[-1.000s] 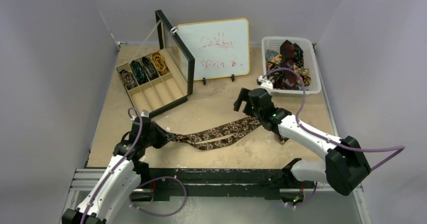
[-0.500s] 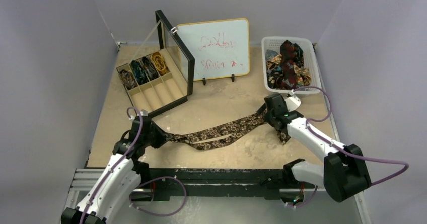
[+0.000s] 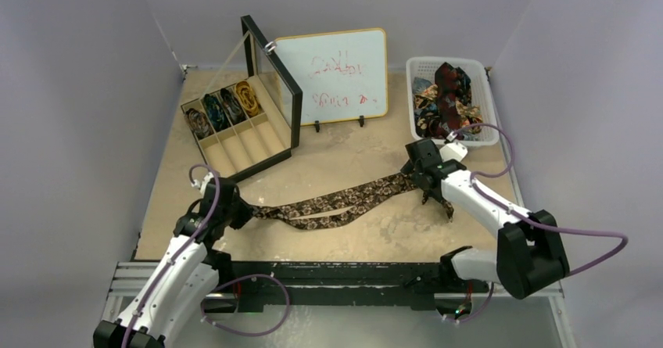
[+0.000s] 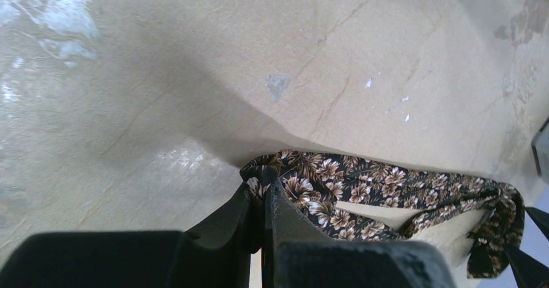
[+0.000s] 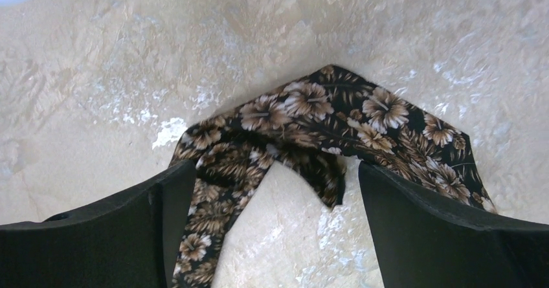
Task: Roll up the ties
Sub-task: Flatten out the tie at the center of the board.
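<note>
Left arm (image 3: 178, 263) reaching forward, low; left gripper (image 4: 262, 188) clamping tight on tie (image 4: 362, 178) end. Right arm (image 3: 481, 201) stretching forward and inward; right gripper (image 5: 272, 171) pointing down, jaws standing wide apart, holding nothing.

The scuffed tan table (image 3: 344, 156) carries a brown floral tie (image 3: 344, 205) stretched left to right across its near middle, a black divided box (image 3: 258, 141) with its lid raised at the far left, a small whiteboard (image 3: 340, 74) standing at the far centre, and a white basket (image 3: 446, 59) at the far right.
</note>
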Controlling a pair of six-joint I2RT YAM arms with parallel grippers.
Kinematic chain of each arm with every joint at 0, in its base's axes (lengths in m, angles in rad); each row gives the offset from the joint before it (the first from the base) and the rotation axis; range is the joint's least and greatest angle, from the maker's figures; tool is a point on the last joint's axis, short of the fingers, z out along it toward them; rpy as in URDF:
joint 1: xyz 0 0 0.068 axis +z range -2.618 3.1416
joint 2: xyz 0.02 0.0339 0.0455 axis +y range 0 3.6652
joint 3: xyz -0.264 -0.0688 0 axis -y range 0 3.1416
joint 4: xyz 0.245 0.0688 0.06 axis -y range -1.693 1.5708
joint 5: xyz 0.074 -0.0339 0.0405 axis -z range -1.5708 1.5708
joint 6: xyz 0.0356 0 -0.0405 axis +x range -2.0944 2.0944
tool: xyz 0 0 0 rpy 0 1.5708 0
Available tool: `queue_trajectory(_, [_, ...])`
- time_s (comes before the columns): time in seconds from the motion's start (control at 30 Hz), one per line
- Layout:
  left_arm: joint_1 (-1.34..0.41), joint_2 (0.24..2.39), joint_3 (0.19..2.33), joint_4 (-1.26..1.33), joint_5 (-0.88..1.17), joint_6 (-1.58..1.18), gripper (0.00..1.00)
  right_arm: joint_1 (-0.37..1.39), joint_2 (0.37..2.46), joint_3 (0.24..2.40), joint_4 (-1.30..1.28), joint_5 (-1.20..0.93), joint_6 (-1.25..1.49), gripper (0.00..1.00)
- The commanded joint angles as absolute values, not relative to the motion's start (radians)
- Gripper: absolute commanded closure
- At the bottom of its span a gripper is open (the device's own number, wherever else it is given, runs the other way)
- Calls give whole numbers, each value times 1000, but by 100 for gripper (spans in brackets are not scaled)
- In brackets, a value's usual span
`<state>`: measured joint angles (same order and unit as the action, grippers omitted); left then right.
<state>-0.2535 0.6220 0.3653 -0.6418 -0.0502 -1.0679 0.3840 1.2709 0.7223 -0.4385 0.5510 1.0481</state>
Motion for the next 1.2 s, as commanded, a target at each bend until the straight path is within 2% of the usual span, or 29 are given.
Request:
queue_trajectory(0.0, [-249, 630, 422, -665, -131, -1080, 100, 377, 1325, 776, -450, 632, 990, 2])
queue_trajectory(0.13, [-250, 625, 417, -670, -128, -1075, 100, 365, 1416, 810, -442, 646, 956, 5])
queue_trajectory(0.3, [-249, 621, 407, -659, -119, -1076, 100, 309, 1432, 826, -389, 658, 889, 10])
queue_trajectory(0.6, [-250, 649, 435, -669, -102, -1057, 100, 270, 1474, 883, -279, 627, 730, 7])
queue_trajectory(0.77, [-249, 643, 436, -664, -94, -1058, 100, 271, 1514, 939, -307, 589, 672, 7])
queue_trajectory(0.9, [-250, 644, 438, -669, -96, -1053, 100, 270, 1431, 919, -309, 532, 633, 7])
queue_trajectory(1.03, [-249, 640, 443, -666, -103, -1048, 100, 271, 1330, 869, -316, 388, 661, 7])
queue_trajectory(1.17, [-249, 645, 446, -659, -98, -1041, 100, 271, 1291, 793, -207, 236, 668, 10])
